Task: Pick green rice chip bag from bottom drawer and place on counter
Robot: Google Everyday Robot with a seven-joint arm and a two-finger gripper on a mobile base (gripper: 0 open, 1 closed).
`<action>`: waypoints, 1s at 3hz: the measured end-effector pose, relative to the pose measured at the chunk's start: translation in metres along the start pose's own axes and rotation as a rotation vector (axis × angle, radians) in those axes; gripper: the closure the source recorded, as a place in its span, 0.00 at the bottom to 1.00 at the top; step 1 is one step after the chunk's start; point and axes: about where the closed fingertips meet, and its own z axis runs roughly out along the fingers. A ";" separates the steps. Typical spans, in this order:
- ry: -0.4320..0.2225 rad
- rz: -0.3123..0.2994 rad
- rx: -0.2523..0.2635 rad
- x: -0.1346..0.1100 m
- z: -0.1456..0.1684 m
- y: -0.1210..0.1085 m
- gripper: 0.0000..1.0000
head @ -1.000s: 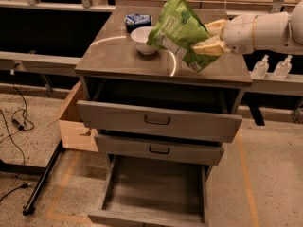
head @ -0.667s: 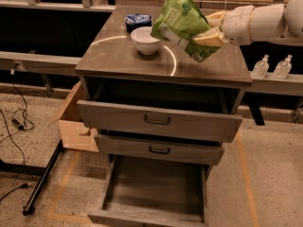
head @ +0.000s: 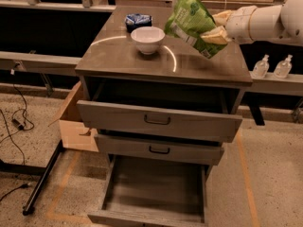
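Green bag (head: 189,15) hangs tilted above counter (head: 123,60), pinched at its lower corner by gripper (head: 215,34). Risks: corner grip slips early, or the dropped bag hits bowl (head: 147,39).

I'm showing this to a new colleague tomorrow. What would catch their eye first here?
The green rice chip bag, pinched in the gripper and hanging above the counter on its right part in this view, stands out most. Next comes the bottom drawer, pulled far out at floor level, and the white bowl on the counter with a small blue-and-white packet behind it.
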 end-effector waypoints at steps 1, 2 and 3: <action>0.041 0.043 0.024 0.020 0.004 0.001 0.35; 0.067 0.067 0.028 0.034 0.008 0.007 0.12; 0.094 0.071 0.034 0.043 0.008 0.011 0.00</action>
